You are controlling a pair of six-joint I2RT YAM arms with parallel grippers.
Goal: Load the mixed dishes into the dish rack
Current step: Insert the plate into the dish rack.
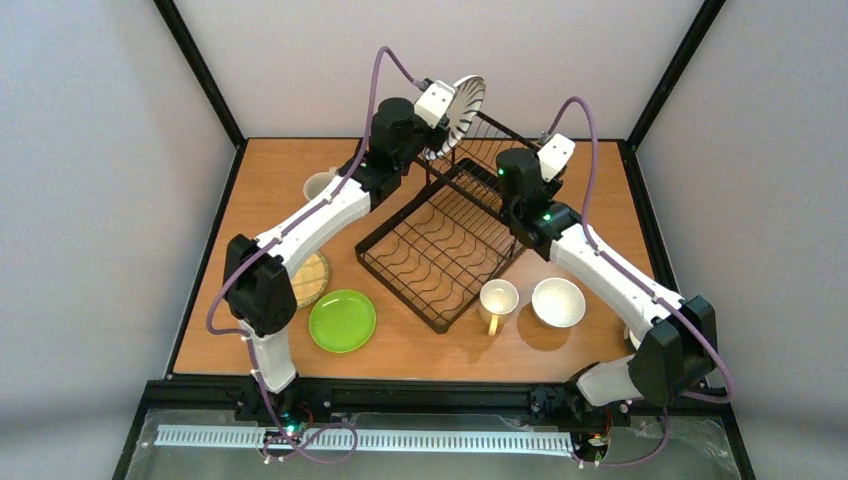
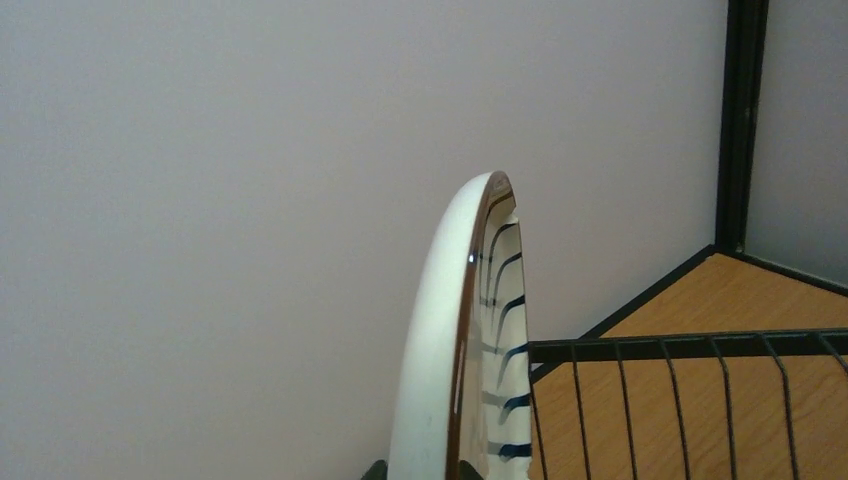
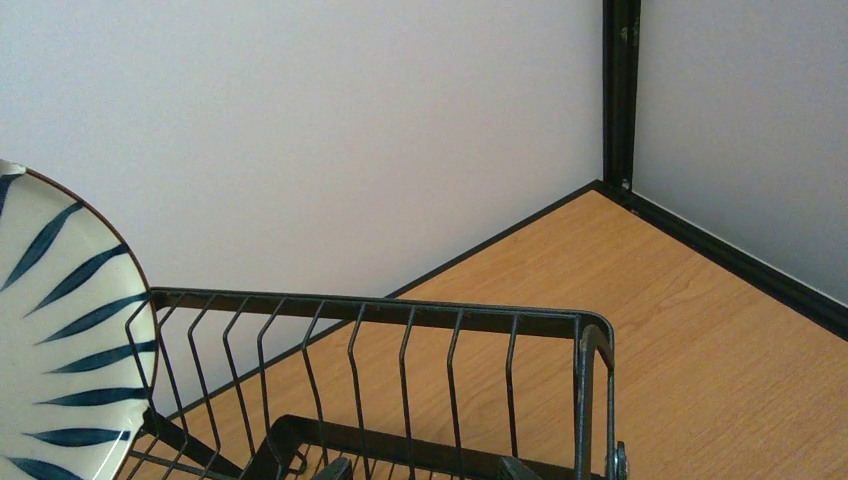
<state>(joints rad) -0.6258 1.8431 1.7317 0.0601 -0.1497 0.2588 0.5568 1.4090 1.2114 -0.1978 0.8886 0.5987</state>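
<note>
Blue-striped plate (image 1: 468, 105): upright in your left gripper (image 1: 443, 118), at the tall end of the dish rack (image 1: 398, 290).
Left wrist: rim edge-on.
Right wrist: striped face; right gripper (image 3: 425, 470) wide, empty.

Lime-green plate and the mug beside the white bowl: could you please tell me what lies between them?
The dish rack, its near corner, seen in the top external view.

Lab cell: blank walls (image 1: 450, 60), framed table (image 1: 270, 190)

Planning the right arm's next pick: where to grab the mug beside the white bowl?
I'd take the mug by its far rim wall, straight from above: it stands upright, mouth open, so one jaw fits inside, and its handle points toward the near edge.
</note>
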